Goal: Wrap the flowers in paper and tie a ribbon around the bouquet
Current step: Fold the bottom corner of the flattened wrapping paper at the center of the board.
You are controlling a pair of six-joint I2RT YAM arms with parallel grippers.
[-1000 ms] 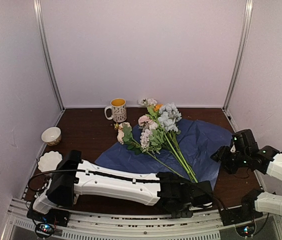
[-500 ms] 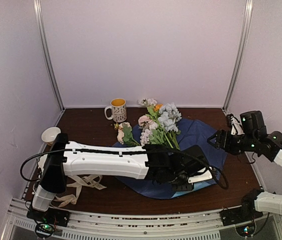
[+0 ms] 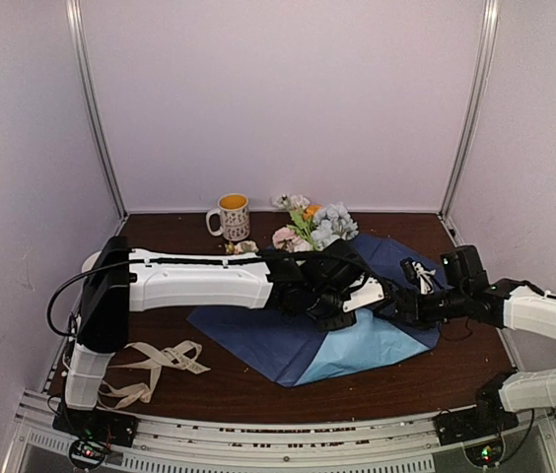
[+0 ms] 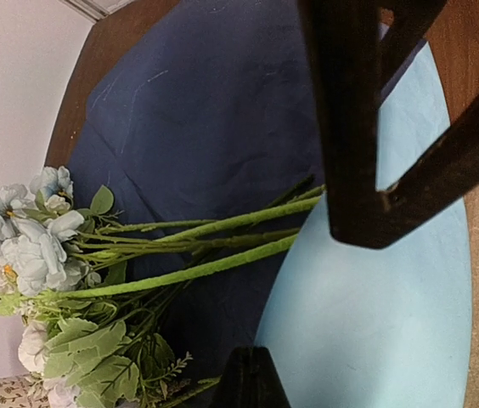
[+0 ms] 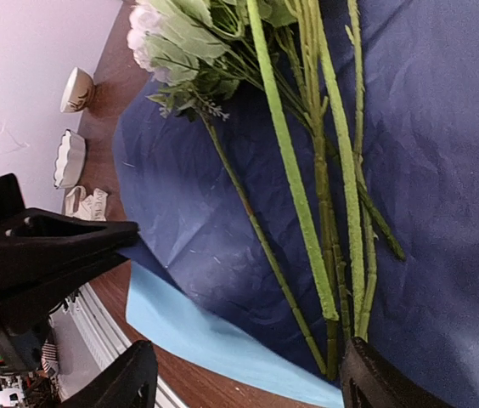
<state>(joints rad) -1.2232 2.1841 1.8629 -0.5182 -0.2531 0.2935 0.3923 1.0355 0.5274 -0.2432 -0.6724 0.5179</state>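
ribbon [image 3: 155,360]: lies loose on the table [image 3: 455,379] near the left arm's base, well apart from the paper, untouched.
paper [image 3: 248,330]: spread mid-table. its near edge, flat a second ago, is now turned over toward the stems, pale blue underside up.
left fingers [image 4: 248,382]: shut, carried from the near edge to the flap's rim. cannot tell whether paper is pinched.
right fingers [image 5: 129,378]: spread wide, empty, come in from the right to hover over the stems.
flowers [image 3: 312,225]: on the navy side, stems under both arms, blooms toward the far wall.
mug [image 3: 232,215]: far, beside the blooms.
meaning: first fold likely begun. wrap not closed, tying not started.
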